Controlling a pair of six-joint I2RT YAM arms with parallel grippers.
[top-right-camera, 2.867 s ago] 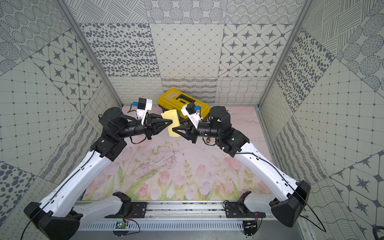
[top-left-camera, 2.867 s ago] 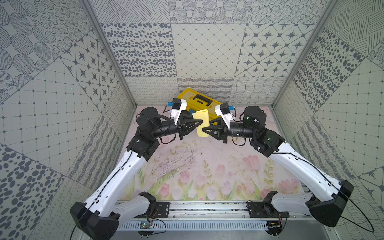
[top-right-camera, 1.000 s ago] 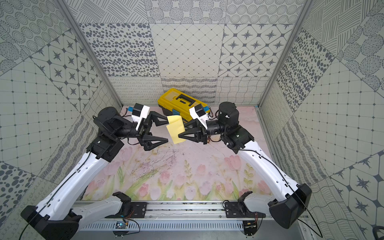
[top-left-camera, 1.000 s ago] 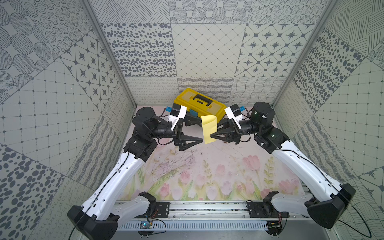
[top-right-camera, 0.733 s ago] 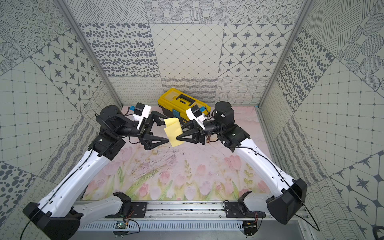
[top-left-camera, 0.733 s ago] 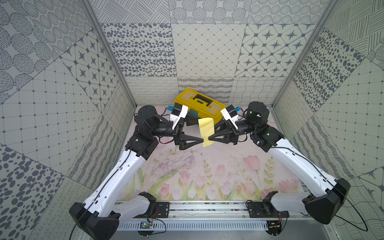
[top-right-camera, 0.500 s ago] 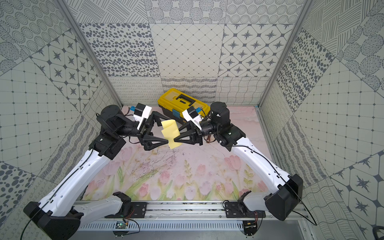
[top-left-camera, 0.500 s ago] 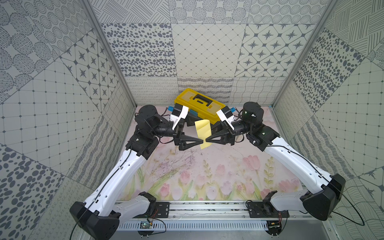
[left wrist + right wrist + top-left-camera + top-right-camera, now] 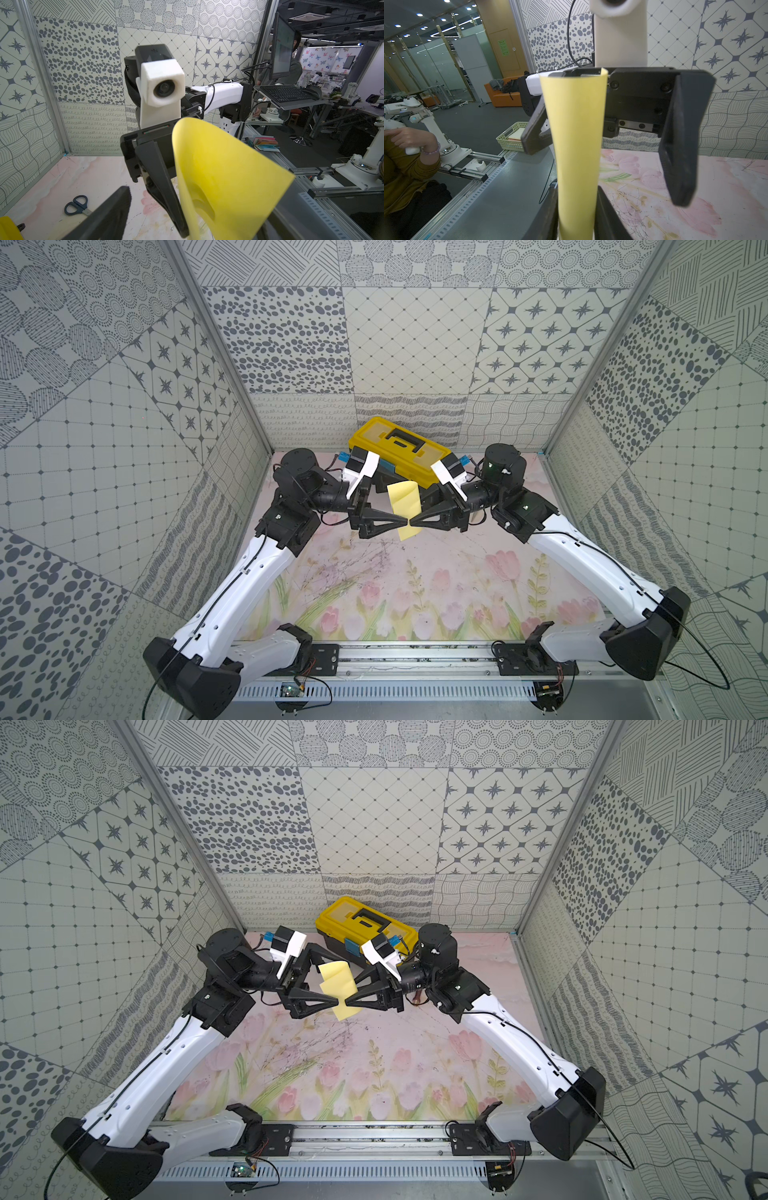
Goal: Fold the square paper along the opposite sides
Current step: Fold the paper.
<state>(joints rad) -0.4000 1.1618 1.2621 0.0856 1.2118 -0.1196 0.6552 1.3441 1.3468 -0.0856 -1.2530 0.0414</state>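
The square paper (image 9: 403, 497) is a pale-yellow sheet, curled lengthwise and held upright in the air over the mat in both top views. My right gripper (image 9: 417, 516) is shut on its lower part. In the right wrist view the paper (image 9: 577, 124) rises from between the two black fingers (image 9: 606, 209). My left gripper (image 9: 401, 506) faces it tip to tip and is open. Its fingers (image 9: 679, 155) stand wide on either side of the sheet without touching it. In the left wrist view the paper (image 9: 228, 176) hides one of my left fingers.
A yellow-and-black toolbox (image 9: 399, 443) stands against the back wall just behind both grippers. Scissors (image 9: 76, 205) lie on the floral mat (image 9: 415, 585) near the toolbox. Patterned walls close in the left, right and back.
My right gripper carried the paper leftward until the sheet stood between the open left fingers. The two grippers now meet tip to tip. The left fingers have opened wide.
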